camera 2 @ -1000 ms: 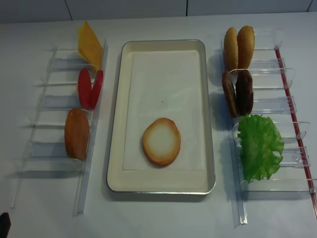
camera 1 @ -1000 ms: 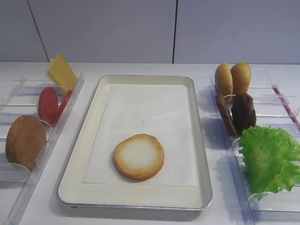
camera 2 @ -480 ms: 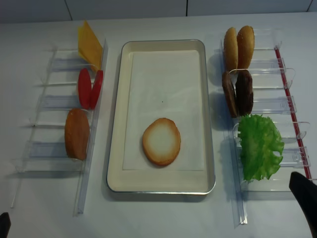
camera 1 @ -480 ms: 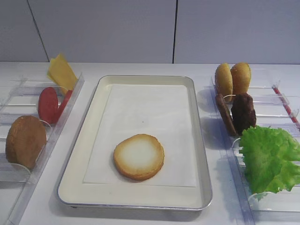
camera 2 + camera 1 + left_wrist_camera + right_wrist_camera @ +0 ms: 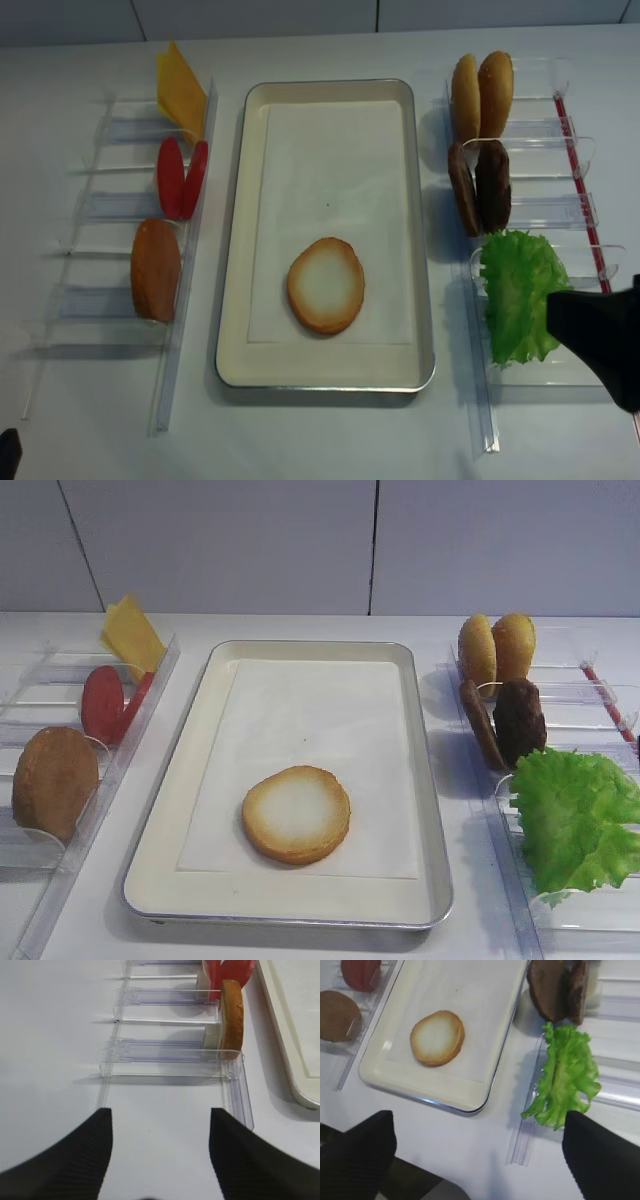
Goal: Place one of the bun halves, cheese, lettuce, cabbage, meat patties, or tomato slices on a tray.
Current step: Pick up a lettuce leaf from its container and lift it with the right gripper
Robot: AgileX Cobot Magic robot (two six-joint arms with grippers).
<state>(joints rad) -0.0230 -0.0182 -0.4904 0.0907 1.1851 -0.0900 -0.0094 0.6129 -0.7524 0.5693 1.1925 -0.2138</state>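
Since a second ago, we see the right arm come in from the lower right of the overhead view toward the lettuce [image 5: 520, 300].

From the front exterior view, one bun half [image 5: 296, 814] lies cut face up on the tray [image 5: 170, 810]; neither arm shows.

Through the right wrist camera, the right gripper [image 5: 470, 1160] has its jaws spread wide and empty, the lettuce standing on edge in its clear bin [image 5: 620, 1095] just ahead of the right-hand finger [image 5: 600, 1155], its long axis running away from the camera.

Through the left wrist camera, the left gripper [image 5: 160, 1152] hangs with jaws apart and empty over the bare surface [image 5: 50, 1035], beside the far bins.

In the overhead view, the right arm is much the nearer.
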